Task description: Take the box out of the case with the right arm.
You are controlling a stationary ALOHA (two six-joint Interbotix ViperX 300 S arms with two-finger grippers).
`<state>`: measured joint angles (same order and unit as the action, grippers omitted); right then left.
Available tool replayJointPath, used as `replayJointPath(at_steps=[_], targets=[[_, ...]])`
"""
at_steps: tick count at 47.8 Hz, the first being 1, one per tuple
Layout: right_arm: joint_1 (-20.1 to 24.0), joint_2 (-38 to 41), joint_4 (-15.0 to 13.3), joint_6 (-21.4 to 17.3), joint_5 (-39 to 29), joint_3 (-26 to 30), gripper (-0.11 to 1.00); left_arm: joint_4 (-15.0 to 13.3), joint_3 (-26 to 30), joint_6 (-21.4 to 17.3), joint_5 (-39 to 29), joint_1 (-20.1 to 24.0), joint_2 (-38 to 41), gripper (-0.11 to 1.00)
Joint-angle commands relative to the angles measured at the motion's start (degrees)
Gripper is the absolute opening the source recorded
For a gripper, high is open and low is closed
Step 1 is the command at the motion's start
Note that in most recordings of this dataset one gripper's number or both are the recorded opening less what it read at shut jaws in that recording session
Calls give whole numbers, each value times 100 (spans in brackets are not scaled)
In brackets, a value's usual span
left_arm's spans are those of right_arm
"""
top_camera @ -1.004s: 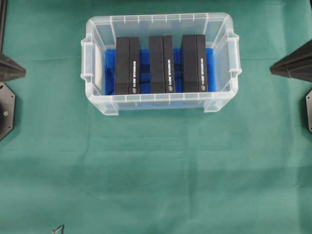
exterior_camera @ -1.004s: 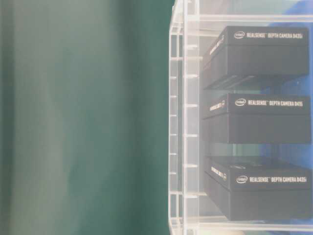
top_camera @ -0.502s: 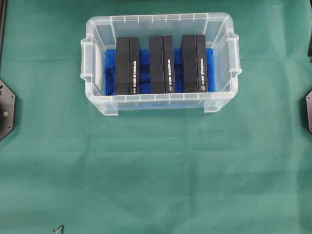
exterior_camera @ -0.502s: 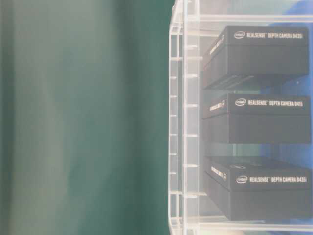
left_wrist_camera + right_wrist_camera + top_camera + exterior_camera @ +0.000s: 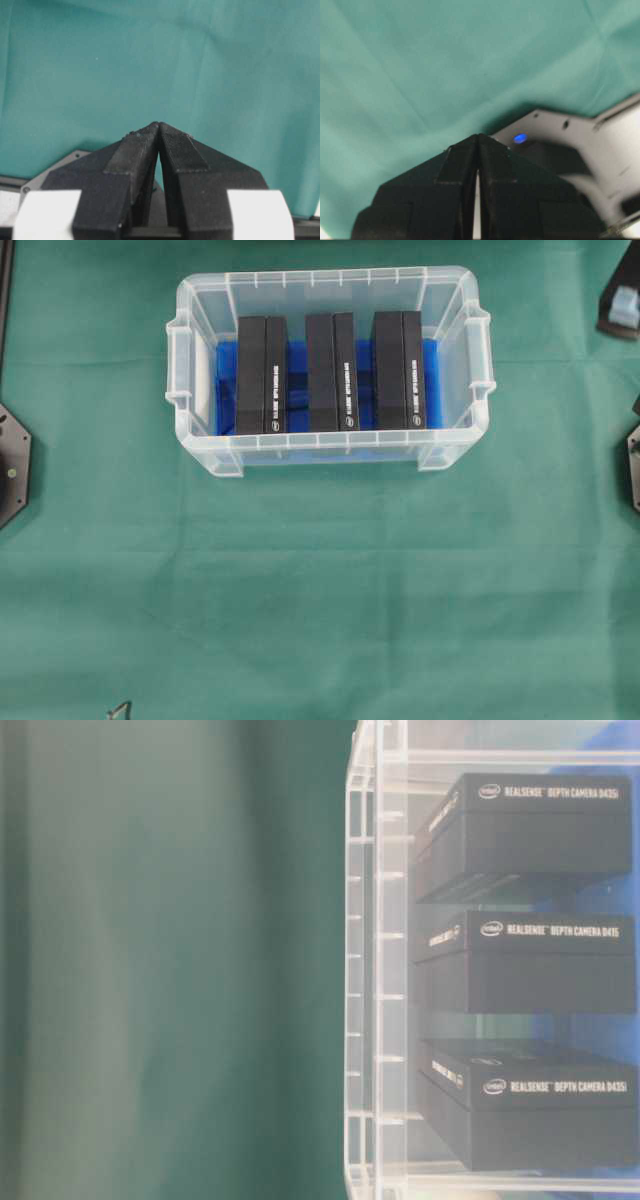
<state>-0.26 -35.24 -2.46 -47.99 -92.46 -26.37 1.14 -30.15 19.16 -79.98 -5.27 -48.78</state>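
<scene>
A second ago both grippers showed as dark wedges at the left and right edges of the overhead view; half a second ago they had left it. Now only a part of the right arm [image 5: 622, 308] shows, at the tabletop's far right corner, while the left arm is gone from that view altogether. So the arms have come down and swung, and the reach toward the case [image 5: 330, 452] has only begun.

Nothing in the case has shifted. It sits toward the far edge of the tabletop, about midway across, and three black boxes stand on edge in a row on its blue sheet. The rightmost box [image 5: 399, 370] is nearest the right arm and looks the likely pick, though the task names none.

The right gripper [image 5: 478, 136] has its fingers pressed together, holding nothing, over green cloth. The left gripper [image 5: 159, 124] is likewise closed and empty. The right fingers must open before they can straddle a box.
</scene>
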Motion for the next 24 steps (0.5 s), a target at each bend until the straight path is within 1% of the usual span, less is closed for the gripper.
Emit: replayJointPath(at_steps=[1,7,8,11,13,15,17,24], targets=[[-9,18,-18,-905,-35,167,1,9,149,18,18,-26,44,3],[-9,-18,-18,-2470,-44,149,1,9,149,18,18,-18,53,3],[-9,-26,-18,-2804,-44,141,1,9,141,18,18,-18,44,3],[-9,-35,-35,-3401,-44,132,1,9,149,18,18,-18,44,3],[-9,-44,-62,-3709,-44,123,1,9,149,18,18,-26,53,3],[0,-44,-79,-3920,-35,114,1,9,149,18,18,-18,44,3],[0,-35,-79,-4034,-26,105,1,9,149,18,18,-18,44,3],[-9,26,-79,-4017,-9,105,1,9,149,18,18,-18,44,3]])
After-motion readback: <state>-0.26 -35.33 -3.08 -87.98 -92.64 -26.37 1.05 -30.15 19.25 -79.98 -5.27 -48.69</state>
